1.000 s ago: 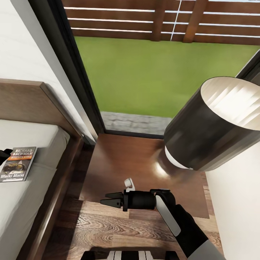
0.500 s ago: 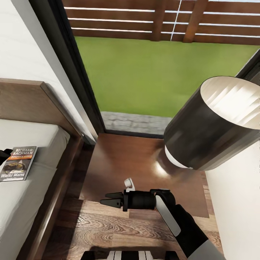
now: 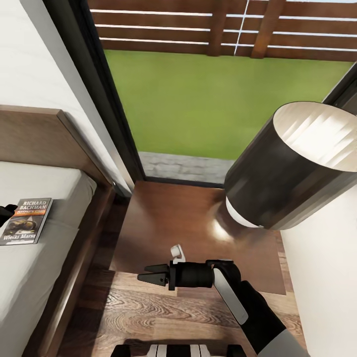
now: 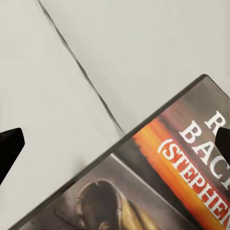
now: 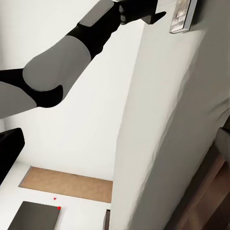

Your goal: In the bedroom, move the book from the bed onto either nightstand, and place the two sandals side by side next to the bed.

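Nearest the robot, over the plank floor [image 3: 148, 307], the right gripper [image 3: 147, 274] hangs at the near edge of the nightstand [image 3: 168, 223], pointing left toward the bed [image 3: 44, 258]. Its two dark fingers stand wide apart with nothing between them.

Further left, the book [image 3: 27, 221] lies flat on the pale mattress near the bed's right side, close to the headboard [image 3: 39, 139], its long axis running roughly near to far. The left gripper [image 3: 5, 213] shows as a dark tip at the picture's left edge, just beside the book's left edge. In the left wrist view the book [image 4: 158, 172] fills the lower part of the frame, and one dark fingertip [image 4: 9, 148] sits at each side, so the jaws stand apart and the cover lies between them, not yet clamped. The left arm is plainly the nearer one; I judge the grasp to be the step in hand. The nightstand then lies to the book's right, across the bed frame.

Beyond, a large dark lamp shade [image 3: 292, 168] overhangs the nightstand's far right part and hides that corner. The window [image 3: 218, 89] shows lawn and fence.
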Tool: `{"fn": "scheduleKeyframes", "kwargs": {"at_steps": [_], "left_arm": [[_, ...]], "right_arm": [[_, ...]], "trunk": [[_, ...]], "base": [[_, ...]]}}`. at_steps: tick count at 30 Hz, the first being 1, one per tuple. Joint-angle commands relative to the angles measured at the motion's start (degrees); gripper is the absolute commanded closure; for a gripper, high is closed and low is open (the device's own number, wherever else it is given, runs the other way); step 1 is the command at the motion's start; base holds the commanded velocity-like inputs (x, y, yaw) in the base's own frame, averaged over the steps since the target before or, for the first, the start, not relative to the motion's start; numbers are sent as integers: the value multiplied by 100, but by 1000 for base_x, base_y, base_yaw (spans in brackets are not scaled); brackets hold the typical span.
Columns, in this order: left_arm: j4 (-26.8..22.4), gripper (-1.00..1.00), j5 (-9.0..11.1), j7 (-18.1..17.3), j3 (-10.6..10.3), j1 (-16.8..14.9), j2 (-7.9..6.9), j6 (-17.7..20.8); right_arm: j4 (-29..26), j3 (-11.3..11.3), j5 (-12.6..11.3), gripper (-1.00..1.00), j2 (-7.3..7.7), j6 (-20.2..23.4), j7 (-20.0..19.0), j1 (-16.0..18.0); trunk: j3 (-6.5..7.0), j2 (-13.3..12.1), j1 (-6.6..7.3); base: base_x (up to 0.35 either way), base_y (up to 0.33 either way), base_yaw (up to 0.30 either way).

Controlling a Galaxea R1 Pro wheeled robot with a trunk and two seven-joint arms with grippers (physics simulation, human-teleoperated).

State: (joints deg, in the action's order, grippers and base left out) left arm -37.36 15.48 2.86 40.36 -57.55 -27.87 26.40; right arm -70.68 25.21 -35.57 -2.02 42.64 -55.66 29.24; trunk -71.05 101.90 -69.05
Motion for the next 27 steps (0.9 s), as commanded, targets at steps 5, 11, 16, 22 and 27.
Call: {"fn": "scheduleKeyframes", "kwargs": {"at_steps": [5,11,16,22,27], "left_arm": [[-1,-100,60,30,7,-2,1,32],[0,-100,60,30,7,-2,1,32],[6,-100,52,30,7,-2,1,27],[4,-100,53,30,4,-2,1,24],[8,-100,51,30,6,-2,1,24]], "right_arm": [[1,1,-29,-100,0,34,2,3],[1,1,-29,-100,0,34,2,3],[1,0,-29,-100,0,34,2,3],[1,1,-29,-100,0,34,2,3],[1,1,-29,-100,0,34,2,3]], "trunk": [[-3,1,0],[-3,1,0],[-3,1,0],[-3,1,0],[-39,82,-44]], "base": [[0,0,0],[0,0,0],[0,0,0],[0,0,0],[0,0,0]]}}
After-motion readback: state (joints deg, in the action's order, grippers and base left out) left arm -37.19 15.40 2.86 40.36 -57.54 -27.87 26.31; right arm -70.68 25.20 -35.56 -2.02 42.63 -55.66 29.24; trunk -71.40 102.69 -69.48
